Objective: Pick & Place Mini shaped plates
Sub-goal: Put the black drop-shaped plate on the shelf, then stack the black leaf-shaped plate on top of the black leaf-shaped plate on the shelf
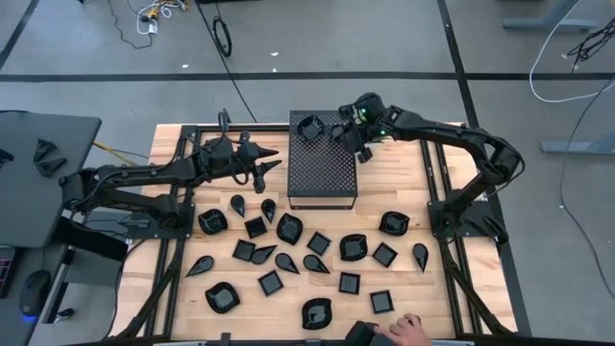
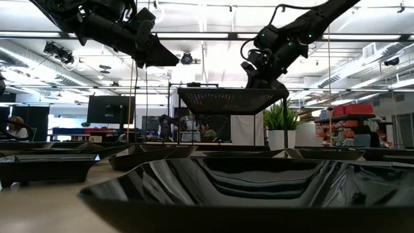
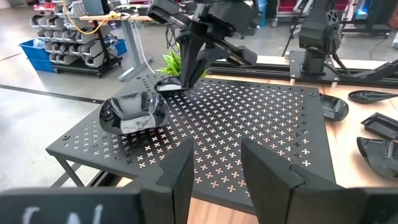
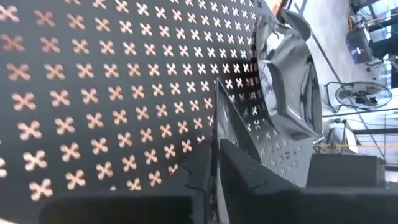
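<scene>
Two dark robot arms reach over a wooden table [image 1: 404,288] seen from above. At left of frame, the left gripper [image 1: 269,165] hovers just beside the left edge of a black perforated box [image 1: 322,173], its fingers [image 3: 273,177] parted and holding nothing. In the lower half, about two dozen mini shaped plates [image 1: 289,229] lie scattered on the wood, the nearest close to the box's front left corner. One rounded plate [image 1: 309,126] sits on the box's upper left corner. Right of it, the right gripper [image 1: 348,135] is over the box's upper right part, fingers nearly closed on a thin plate edge [image 4: 216,134]. At bottom right, a person's hand [image 1: 408,331] rests at the table edge.
</scene>
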Controlling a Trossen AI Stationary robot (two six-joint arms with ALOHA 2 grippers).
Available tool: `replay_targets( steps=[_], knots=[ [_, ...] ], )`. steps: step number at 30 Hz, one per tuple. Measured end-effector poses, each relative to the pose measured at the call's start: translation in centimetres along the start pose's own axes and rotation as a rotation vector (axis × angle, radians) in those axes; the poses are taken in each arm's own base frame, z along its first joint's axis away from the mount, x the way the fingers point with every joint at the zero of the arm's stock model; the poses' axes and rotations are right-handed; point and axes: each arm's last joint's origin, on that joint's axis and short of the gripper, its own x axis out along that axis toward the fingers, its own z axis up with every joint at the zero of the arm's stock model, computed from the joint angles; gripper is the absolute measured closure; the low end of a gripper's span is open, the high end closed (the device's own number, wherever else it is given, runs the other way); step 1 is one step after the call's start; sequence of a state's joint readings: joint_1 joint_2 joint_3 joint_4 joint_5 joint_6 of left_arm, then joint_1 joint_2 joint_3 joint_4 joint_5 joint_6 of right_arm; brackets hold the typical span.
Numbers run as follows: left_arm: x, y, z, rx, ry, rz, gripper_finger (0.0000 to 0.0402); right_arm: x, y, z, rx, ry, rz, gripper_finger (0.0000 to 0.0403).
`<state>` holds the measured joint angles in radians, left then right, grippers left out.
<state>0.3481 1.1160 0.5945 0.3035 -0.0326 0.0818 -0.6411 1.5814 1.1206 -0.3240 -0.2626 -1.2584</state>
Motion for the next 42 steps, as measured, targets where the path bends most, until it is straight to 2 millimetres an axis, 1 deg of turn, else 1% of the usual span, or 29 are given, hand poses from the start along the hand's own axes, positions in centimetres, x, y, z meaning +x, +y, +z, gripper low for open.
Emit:
replay_targets(
  steps=[6,10,14,22,25,28,31,35,38,42],
  knots=[
    [0.0,0.0,0.0,0.0,0.0,0.0,0.0264,0.0,0.1,0.0,0.025,0.006,0.005,0.0338],
    [0.0,0.0,0.0,-0.001,0.0,0.0,0.0264,0.0,0.0,-0.2,0.04,0.061,-0.015,0.0314],
    [0.0,0.0,0.0,-0.001,0.0,0.0,0.0264,-0.3,-0.1,-0.2,0.04,0.071,-0.027,0.0298],
    [0.0,0.0,0.0,-0.015,0.0,0.0,0.0264,-1.1,-0.4,-0.2,0.046,0.144,-0.076,0.0292],
    [0.0,0.0,0.0,-0.017,0.0,0.0,0.0264,-1.7,-0.5,0.0,0.053,0.141,-0.092,0.0294],
    [0.0,0.0,0.0,-0.019,0.0,0.0,0.0264,-2.6,-0.6,0.4,0.104,0.146,-0.12,0.0293],
    [0.0,0.0,0.0,-0.019,0.001,0.0,0.0264,-3.9,-0.3,1.4,0.206,0.178,-0.153,0.0294],
    [0.0,0.0,0.0,-0.019,0.0,0.0,0.0264,-6.0,0.9,4.0,0.356,0.206,-0.188,0.0294],
    [0.0,0.0,0.0,-0.019,0.0,0.0,0.0264,-7.7,2.8,6.7,0.417,0.194,-0.159,0.0293],
    [0.0,0.0,0.0,-0.02,0.0,0.0,0.0264,-9.5,5.9,10.3,0.488,0.125,-0.049,0.0293]
  ],
)
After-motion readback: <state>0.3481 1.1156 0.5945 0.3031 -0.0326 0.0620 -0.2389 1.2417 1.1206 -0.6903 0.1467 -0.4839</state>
